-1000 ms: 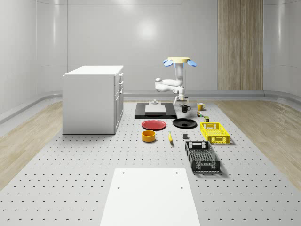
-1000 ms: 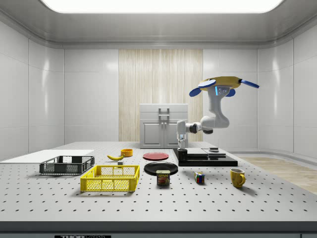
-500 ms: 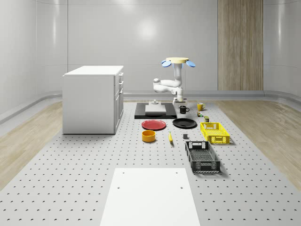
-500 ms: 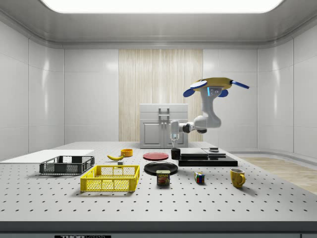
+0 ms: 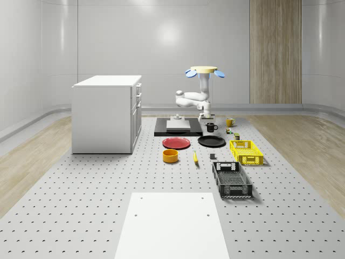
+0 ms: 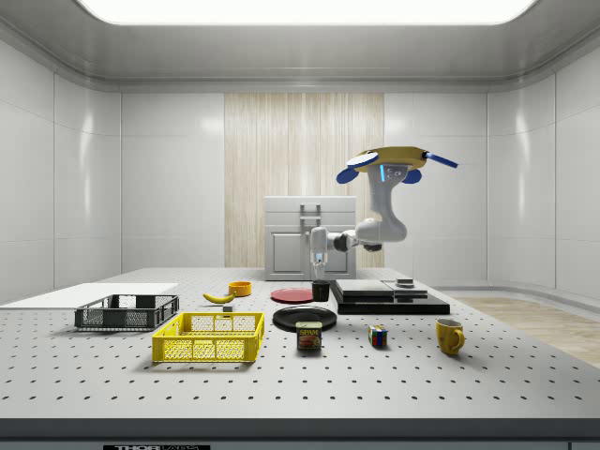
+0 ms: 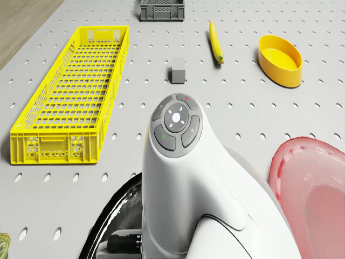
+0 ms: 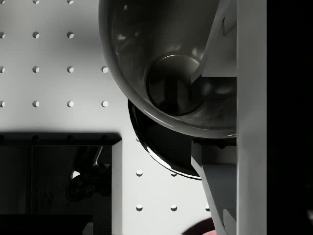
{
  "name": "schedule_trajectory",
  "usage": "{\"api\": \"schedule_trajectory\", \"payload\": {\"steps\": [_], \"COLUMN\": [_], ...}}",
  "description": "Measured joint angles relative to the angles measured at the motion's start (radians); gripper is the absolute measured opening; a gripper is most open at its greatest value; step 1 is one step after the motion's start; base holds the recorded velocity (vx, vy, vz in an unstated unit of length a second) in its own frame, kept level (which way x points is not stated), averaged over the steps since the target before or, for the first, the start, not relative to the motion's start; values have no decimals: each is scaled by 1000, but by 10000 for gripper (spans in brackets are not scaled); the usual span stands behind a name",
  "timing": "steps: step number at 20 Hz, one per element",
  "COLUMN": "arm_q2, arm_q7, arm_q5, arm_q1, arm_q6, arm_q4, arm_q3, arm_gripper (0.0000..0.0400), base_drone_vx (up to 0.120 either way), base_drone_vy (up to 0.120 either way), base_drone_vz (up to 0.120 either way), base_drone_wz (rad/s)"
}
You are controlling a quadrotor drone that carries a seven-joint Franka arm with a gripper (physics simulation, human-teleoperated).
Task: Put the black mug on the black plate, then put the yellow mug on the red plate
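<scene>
The glossy black ceramic mug (image 6: 321,291) hangs clear of the table, above the near edge of the flat round black plate (image 6: 304,318), its wall pinched between the closed fingers of the white two-finger gripper (image 6: 320,278). The yellow-bodied, blue-rotor drone (image 6: 397,161) hovers over the dark rectangular platform (image 6: 389,297). The yellow mug (image 6: 450,336) stands apart, well away from the round red plate (image 6: 293,294).

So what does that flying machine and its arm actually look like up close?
The drone is a flat yellow disc with blue rotor blades at its sides. Under it hangs a glossy white arm of rounded segments. Its wrist carries a grey round pad of buttons with small green and red marks. The gripper has pale grey fingers.
</scene>
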Motion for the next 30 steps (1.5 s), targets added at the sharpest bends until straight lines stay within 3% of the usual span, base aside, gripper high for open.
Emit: {"api": "schedule_trajectory", "payload": {"steps": [5, 25, 28, 30], "arm_q2": [-5, 4, 6, 6], "arm_q7": [1, 7, 7, 7], "arm_q5": [1, -127, -137, -130], "arm_q1": [-1, -97, -103, -102], "arm_q6": [5, 72, 77, 74], "arm_q4": [0, 108, 116, 114], "arm_q3": [-1, -139, -150, -143], "arm_gripper": [110, 110, 251, 310], "base_drone_vx": [104, 0, 0, 0], "base_drone_vy": [0, 0, 0, 0], "base_drone_vz": [-80, 0, 0, 0], "base_drone_wz": [0, 0, 0, 0]}}
